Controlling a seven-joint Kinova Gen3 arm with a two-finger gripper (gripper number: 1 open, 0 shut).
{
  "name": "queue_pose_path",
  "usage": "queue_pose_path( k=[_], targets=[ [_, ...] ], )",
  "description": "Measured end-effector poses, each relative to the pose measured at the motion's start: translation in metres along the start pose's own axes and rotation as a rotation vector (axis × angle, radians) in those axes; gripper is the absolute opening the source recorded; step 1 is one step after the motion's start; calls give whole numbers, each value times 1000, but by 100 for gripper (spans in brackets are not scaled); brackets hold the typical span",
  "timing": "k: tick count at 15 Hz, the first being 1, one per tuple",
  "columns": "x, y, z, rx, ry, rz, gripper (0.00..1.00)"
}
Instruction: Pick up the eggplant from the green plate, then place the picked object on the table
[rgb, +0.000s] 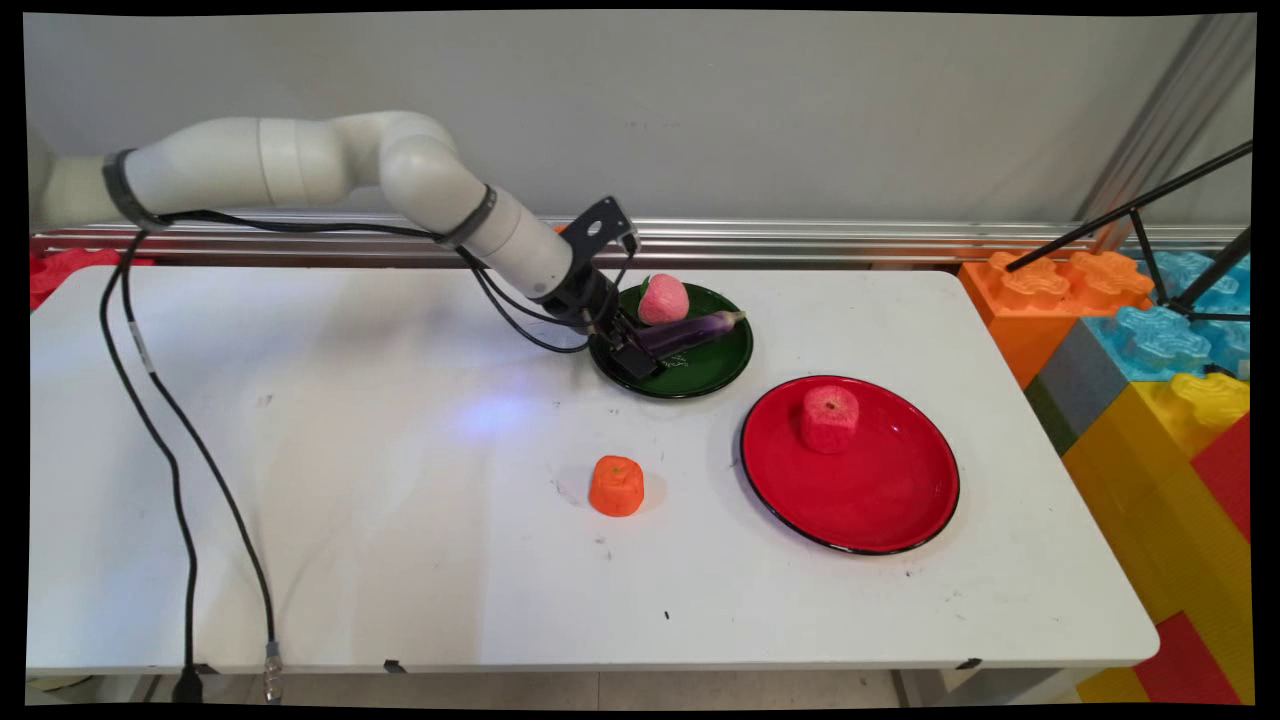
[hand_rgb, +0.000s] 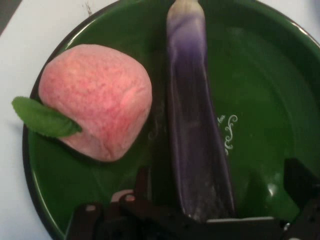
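While the black two-finger gripper (rgb: 640, 352) straddles it with fingers spread, a long purple eggplant (rgb: 692, 332) lies lengthwise left-to-right beside a pink peach (rgb: 663, 299) on the green plate (rgb: 715, 372).

Fixed overhead view across the table toward 12 o'clock; hand view close on the shared green plate (rgb: 700, 375) (hand_rgb: 260, 90) (at 1 o'clock).

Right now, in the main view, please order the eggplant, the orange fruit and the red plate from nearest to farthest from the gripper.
1. Eggplant: at the gripper, lying in the green plate.
2. Orange fruit: on the bare table, toward the near side.
3. Red plate: farthest, to the picture's right.
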Motion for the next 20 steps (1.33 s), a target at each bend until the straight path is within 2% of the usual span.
queue_pose_path(
  k=[3, 4, 13, 16, 20],
  targets=[
    [4, -1, 9, 8, 5, 17, 100],
    [5, -1, 11, 11, 6, 23, 0],
    [13, 2, 14, 34, 18, 37, 0],
    [20, 7, 2, 16, 32, 33, 0],
    [34, 13, -33, -16, 79, 69, 0]
  ],
)
